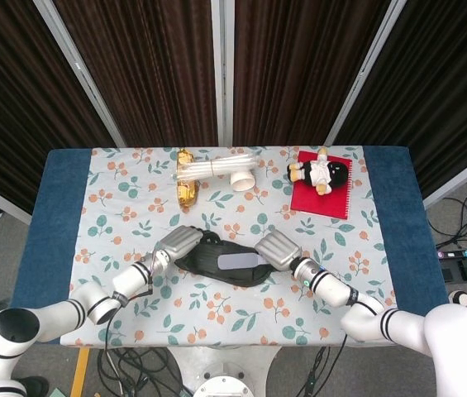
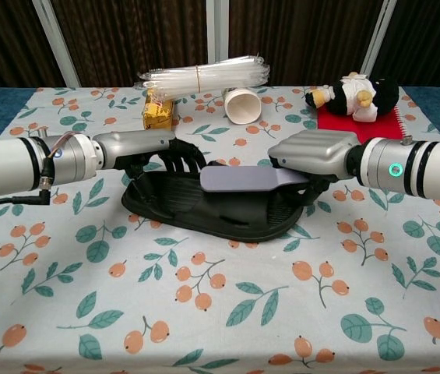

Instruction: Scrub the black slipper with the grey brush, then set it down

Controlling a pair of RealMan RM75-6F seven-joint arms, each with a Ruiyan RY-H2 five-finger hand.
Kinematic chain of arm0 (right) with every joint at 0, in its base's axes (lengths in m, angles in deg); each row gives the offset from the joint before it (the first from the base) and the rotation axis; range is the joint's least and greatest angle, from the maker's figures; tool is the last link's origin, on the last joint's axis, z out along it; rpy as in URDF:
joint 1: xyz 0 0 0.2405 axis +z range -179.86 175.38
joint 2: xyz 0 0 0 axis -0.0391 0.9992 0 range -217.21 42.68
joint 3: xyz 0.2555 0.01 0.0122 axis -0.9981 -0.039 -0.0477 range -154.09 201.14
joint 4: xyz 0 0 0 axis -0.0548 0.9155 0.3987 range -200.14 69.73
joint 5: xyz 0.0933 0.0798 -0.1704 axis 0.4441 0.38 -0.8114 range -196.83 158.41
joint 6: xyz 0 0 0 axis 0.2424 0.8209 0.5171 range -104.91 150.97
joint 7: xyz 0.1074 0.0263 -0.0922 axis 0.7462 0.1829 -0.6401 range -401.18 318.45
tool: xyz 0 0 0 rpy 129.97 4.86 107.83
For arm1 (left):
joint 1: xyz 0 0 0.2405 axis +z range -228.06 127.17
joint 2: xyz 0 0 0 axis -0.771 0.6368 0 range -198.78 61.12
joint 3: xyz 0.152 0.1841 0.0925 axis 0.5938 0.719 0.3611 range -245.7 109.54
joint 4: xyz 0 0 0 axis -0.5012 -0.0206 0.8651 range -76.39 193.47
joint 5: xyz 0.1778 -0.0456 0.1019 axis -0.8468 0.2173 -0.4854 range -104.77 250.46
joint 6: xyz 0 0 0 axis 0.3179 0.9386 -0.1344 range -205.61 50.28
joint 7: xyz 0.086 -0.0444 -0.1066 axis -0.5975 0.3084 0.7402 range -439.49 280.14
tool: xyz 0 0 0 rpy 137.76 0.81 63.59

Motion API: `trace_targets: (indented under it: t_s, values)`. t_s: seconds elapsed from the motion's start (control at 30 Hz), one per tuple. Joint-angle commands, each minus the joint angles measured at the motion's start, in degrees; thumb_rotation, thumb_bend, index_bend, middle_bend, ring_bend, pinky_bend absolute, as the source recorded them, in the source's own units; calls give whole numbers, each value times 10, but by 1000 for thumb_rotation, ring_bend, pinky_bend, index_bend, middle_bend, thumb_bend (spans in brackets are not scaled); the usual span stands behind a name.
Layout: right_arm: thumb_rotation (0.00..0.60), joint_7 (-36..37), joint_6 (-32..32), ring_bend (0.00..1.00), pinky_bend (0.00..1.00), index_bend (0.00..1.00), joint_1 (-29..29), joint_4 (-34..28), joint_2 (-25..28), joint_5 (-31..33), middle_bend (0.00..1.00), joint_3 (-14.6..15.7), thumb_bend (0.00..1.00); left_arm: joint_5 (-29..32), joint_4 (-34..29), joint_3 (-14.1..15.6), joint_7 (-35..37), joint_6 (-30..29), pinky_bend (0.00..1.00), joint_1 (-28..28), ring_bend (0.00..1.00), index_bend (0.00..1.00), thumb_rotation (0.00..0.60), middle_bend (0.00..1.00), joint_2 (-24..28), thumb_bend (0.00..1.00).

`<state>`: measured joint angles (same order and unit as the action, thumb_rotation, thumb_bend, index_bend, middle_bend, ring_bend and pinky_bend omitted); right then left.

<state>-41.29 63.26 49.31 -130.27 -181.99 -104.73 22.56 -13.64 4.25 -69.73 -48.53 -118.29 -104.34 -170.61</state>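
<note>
The black slipper (image 2: 204, 210) (image 1: 208, 263) lies flat on the floral tablecloth at the table's middle front. My left hand (image 2: 153, 156) (image 1: 177, 243) grips its left end, fingers curled over the far rim. My right hand (image 2: 313, 158) (image 1: 275, 250) holds the grey brush (image 2: 239, 179) (image 1: 239, 261) by its handle. The brush lies flat over the slipper's strap, reaching left from the hand. Whether the bristles touch the strap is hidden under the brush back.
At the back stand a bundle of clear tubes (image 1: 215, 168), a gold box (image 1: 186, 192) and a white cup (image 1: 243, 179). A plush doll (image 1: 320, 172) lies on a red notebook (image 1: 321, 201) at back right. The blue table edge (image 1: 55, 223) frames the cloth.
</note>
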Motion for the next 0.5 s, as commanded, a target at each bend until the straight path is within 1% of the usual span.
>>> trace_targets:
  t_s: [0.03,0.1,0.17,0.27,0.33,0.4,0.5]
  values:
    - [600,8,16,1000,1000,1000,-6,-38,22,-25,1000,20,642,0,0,0,1,0,300,-1,341,421,600,508,0,96]
    - [600,14,29,1000,1000,1000,-11,-55,36,-37,1000,28,642,-1,0,1,0,0,300,-2,341,421,600,507,1,96]
    - [600,19,43,1000,1000,1000,-15,-61,45,-42,1000,28,643,-1,0,2,0,-1,300,-1,341,421,600,507,1,96]
    - [600,25,55,1000,1000,1000,-21,-53,52,-28,1000,13,642,-1,-2,1,-1,-2,300,-1,341,421,600,507,2,96]
    - [600,23,53,1000,1000,1000,-21,-37,47,-9,1000,-2,642,0,-3,1,-2,-3,300,-2,341,421,600,507,2,96]
    - [600,19,38,1000,1000,1000,-16,-17,37,13,1000,-16,642,0,-3,0,-3,-2,300,-3,341,421,600,507,1,96]
    - [600,12,14,1000,1000,1000,-4,13,16,33,1000,-27,642,1,-4,0,-3,0,300,-4,341,421,600,507,1,96]
